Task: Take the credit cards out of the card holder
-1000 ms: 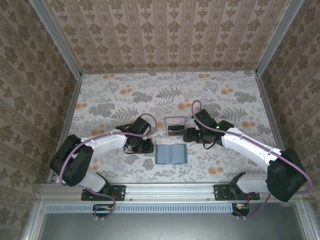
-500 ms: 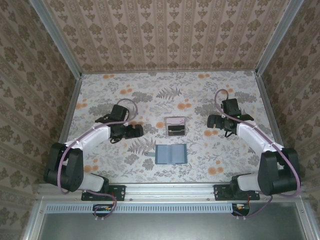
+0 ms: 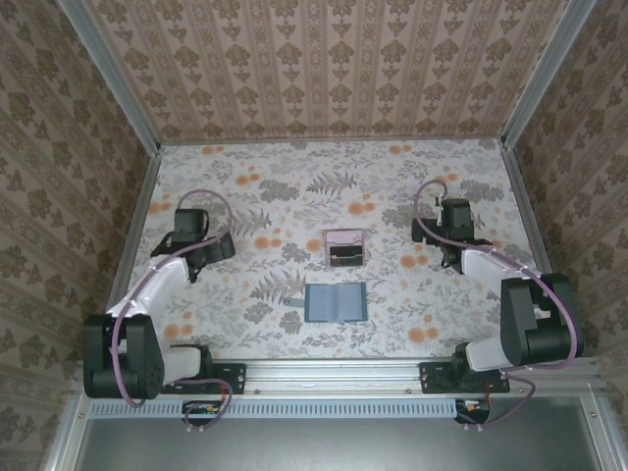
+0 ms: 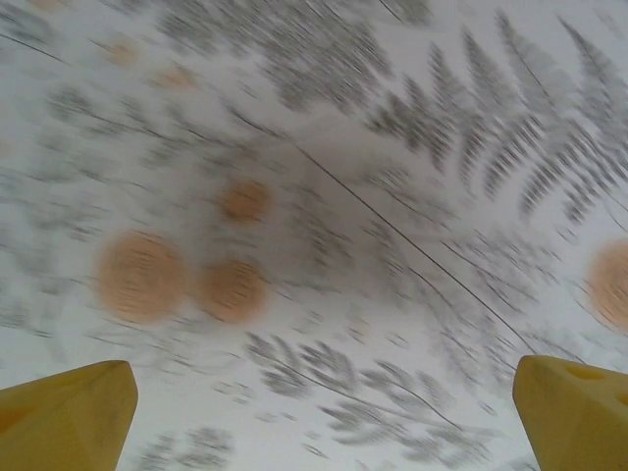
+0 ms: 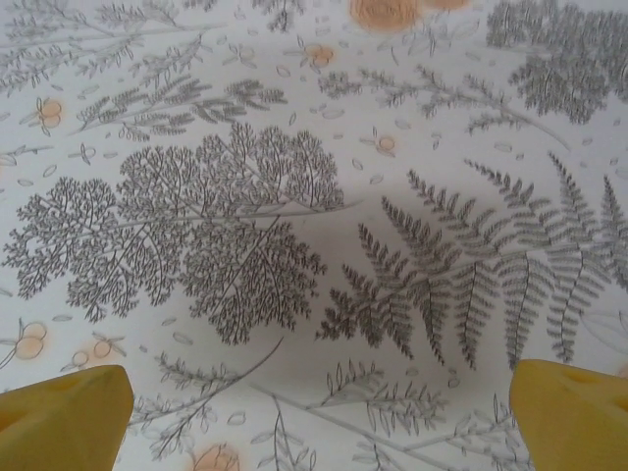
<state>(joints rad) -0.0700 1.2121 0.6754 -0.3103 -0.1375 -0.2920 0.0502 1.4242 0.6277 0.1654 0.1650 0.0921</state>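
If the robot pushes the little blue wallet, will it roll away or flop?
The card holder lies open and flat on the table, so it would probably slide, not roll. Its middle fold suggests it may flop if lifted by one panel. It looks thin, so it is likely light.

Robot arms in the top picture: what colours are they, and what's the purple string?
Each arm has white tube-like links between chunky black joints: left arm, right arm. The purple string is a thin cable looping along each arm. Left gripper and right gripper have blocky yellow fingers.
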